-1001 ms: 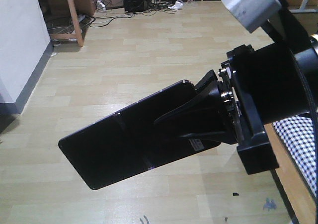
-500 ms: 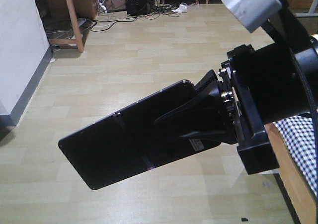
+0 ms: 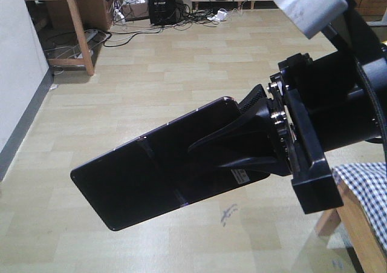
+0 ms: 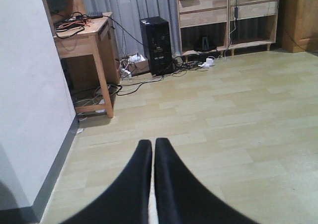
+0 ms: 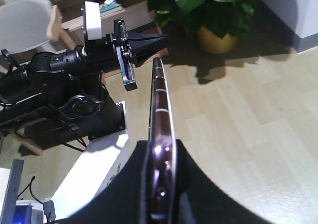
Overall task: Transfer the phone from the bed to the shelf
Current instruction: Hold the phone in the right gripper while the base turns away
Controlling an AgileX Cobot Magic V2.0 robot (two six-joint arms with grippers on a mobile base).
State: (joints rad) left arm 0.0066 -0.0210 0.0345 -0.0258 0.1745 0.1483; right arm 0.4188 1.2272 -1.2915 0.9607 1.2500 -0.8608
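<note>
The phone (image 3: 151, 179), a glossy black slab with a pinkish rim, hangs in the air over the floor, long side tilted down to the left. My right gripper (image 3: 202, 149) is shut on its right end, one black finger lying across its face. In the right wrist view the phone (image 5: 160, 100) shows edge-on, clamped between both fingers (image 5: 196, 184). The bed's checked cloth (image 3: 366, 185) and wooden frame sit at the lower right. My left gripper (image 4: 152, 143) is shut and empty above the floor. A pale wooden shelf unit (image 4: 203, 16) stands at the far wall.
A wooden desk (image 4: 94, 40) with cables stands beside a white wall (image 4: 30, 85) on the left. A black computer tower (image 4: 156, 42) and loose cords lie by the far wall. A potted plant (image 5: 213, 15) stands beyond my left arm (image 5: 64, 67).
The whole view has shifted: the white wall slid off to the left and the bed's edge dropped lower right. The phone stays clamped in my right gripper in the same pose.
</note>
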